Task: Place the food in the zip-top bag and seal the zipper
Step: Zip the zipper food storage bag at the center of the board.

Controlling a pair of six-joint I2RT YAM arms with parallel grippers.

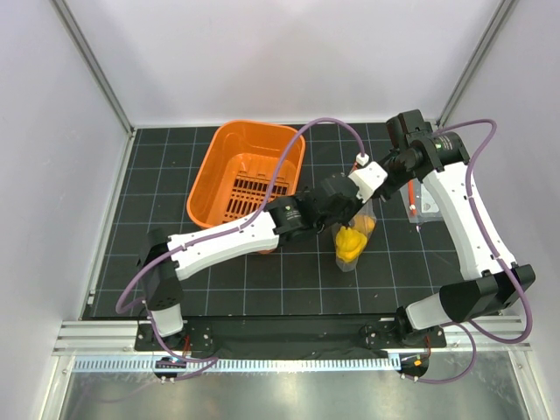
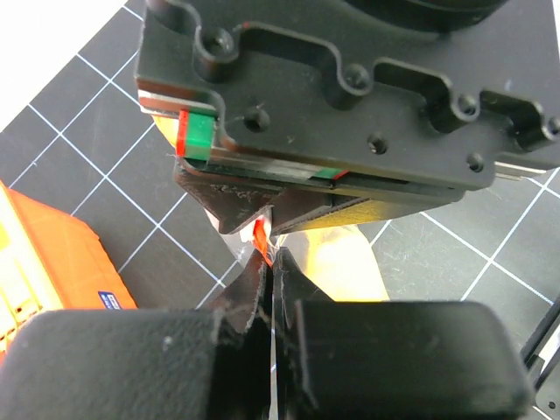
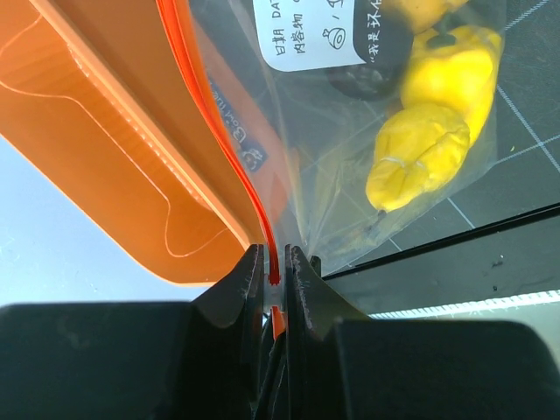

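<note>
The clear zip-top bag (image 1: 354,238) hangs between my two grippers above the mat, with yellow and orange food (image 1: 352,243) inside. In the right wrist view the bag (image 3: 350,175) shows a white label (image 3: 306,35), yellow food (image 3: 437,131) and a dark brown piece (image 3: 367,79). The red-orange zipper (image 3: 226,144) runs down into my right gripper (image 3: 278,262), which is shut on it. My left gripper (image 2: 269,255) is shut on the bag's top edge, with a bit of the red zipper (image 2: 260,236) at its tips. The two grippers meet tip to tip, left (image 1: 357,206) and right (image 1: 374,197).
An orange basket (image 1: 245,171) stands at the back left of the mat, close to the left arm; it also shows in the right wrist view (image 3: 114,157). A second clear pouch (image 1: 420,203) with a red strip lies flat under the right arm. White walls enclose the mat.
</note>
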